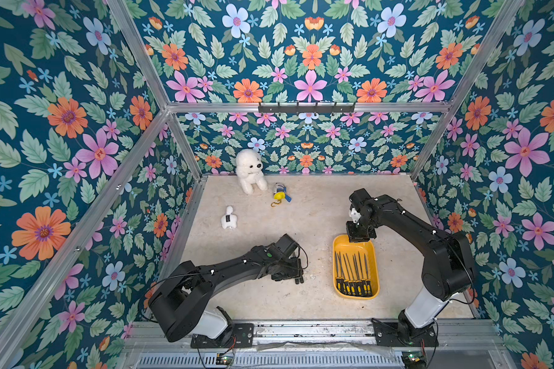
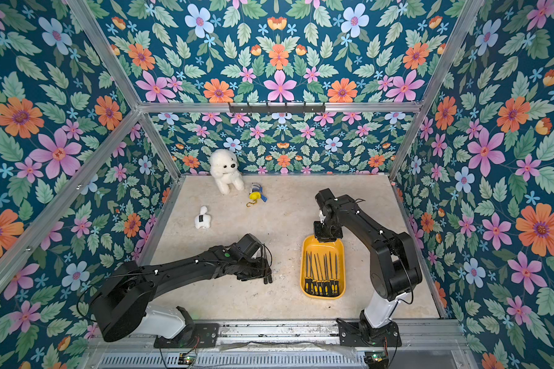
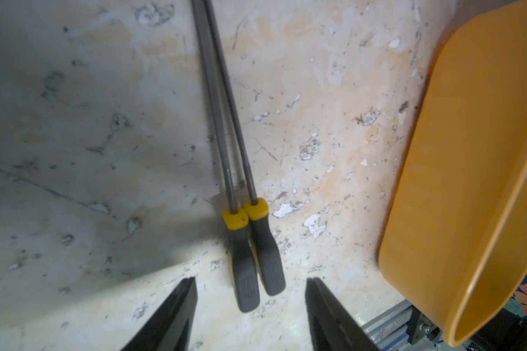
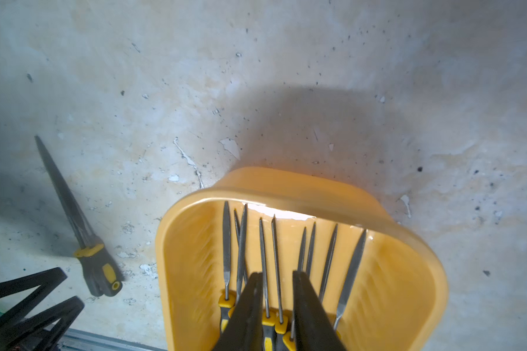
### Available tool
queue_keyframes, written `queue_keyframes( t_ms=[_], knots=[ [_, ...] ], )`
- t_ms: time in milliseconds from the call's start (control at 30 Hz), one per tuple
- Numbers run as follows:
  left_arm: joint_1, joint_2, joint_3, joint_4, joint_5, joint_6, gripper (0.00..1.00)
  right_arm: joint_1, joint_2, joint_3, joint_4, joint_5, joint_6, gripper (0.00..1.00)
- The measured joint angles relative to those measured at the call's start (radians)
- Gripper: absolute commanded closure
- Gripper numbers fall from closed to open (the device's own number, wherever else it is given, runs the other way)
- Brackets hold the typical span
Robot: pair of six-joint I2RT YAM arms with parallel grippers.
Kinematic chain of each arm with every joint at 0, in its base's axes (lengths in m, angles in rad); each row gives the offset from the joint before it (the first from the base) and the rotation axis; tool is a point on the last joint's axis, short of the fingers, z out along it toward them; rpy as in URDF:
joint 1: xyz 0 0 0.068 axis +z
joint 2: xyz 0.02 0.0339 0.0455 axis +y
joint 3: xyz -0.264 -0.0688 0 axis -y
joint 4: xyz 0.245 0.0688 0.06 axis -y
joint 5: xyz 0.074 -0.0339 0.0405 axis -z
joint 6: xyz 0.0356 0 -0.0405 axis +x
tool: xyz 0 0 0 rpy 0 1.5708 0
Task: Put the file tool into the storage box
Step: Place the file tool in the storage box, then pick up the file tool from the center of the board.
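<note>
target: two loose files (image 3: 260, 243) lying flat on the table (image 3: 73, 152), not yet in the storage box (image 3: 469, 152). My left arm hides them in both top views.
left gripper (image 3: 250, 281): fingers apart, gripping nothing. The tips sit either side of the handle butts, low over the table as far as I can judge.
right gripper (image 4: 277, 273): fingers a narrow gap apart, clamped on nothing. It hangs over the far end of the box, well apart from the loose files.
bearing: handles point at my left fingers and the shafts run straight away from them. The box is just beside them, on the right-arm side.
long axis: roughly parallel to the box's length, tips toward the far wall, angled slightly off that line.
closing line: across the handles, so square to the axis. Good.
nearer arm: left, clearly.
look: slim dark grey steel shafts tapering to points. Black ribbed grips with a yellow collar at the shaft. One shaft looks flatter, the other rounder.
snag: the two handles touch side by side and both sit inside my span. I'd expect to pinch both or kick one out.
box state: a row of matching files (image 1: 354, 274) is already in, handles near, tips far.
next, my guess: close on the handle, lift, carry sideways over the rim, keep heading.
</note>
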Motion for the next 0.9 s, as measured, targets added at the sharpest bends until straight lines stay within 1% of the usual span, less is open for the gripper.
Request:
queue_keyframes(
  t_ms=[67,167,300,567,667,700,800,900],
  knots=[
    [-0.003,0.008,0.0,0.002,-0.008,-0.004,0.47,0.0,0.0,0.005,-0.005,0.001,0.0,0.76],
    [-0.011,0.025,0.0,0.006,-0.022,-0.015,0.48,0.0,0.0,-0.001,-0.014,0.005,0.0,0.76],
    [-0.019,0.051,0.004,0.005,-0.026,-0.018,0.54,0.0,0.0,-0.016,-0.017,0.006,0.0,0.76],
    [-0.024,0.081,0.014,0.0,-0.028,-0.018,0.58,0.0,0.0,-0.031,-0.011,0.003,0.0,0.76],
    [-0.024,0.1,0.026,-0.001,-0.029,-0.015,0.66,0.0,0.002,-0.031,-0.008,0.002,-0.001,0.76],
    [-0.024,0.108,0.032,-0.003,-0.029,-0.013,0.7,0.0,0.004,-0.031,-0.006,0.002,-0.001,0.76],
    [-0.024,0.124,0.045,-0.015,-0.029,0.002,0.75,0.0,0.006,-0.03,-0.002,0.001,-0.001,0.76],
    [-0.024,0.134,0.055,-0.033,-0.031,0.005,0.83,0.0,0.008,-0.025,-0.002,-0.001,-0.001,0.76]
  ],
)
